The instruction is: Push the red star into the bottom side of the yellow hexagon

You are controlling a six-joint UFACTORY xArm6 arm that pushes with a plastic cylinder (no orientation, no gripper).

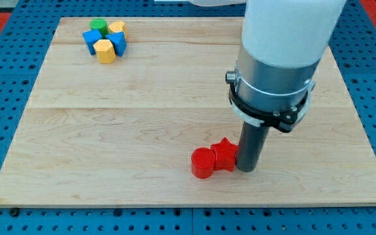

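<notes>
Camera view: my tip presses the right side of the red star, near the table's bottom edge; a rod, it grips nothing. A red cylinder touches the star's left. The yellow hexagon sits clustered near the top-left corner.
</notes>
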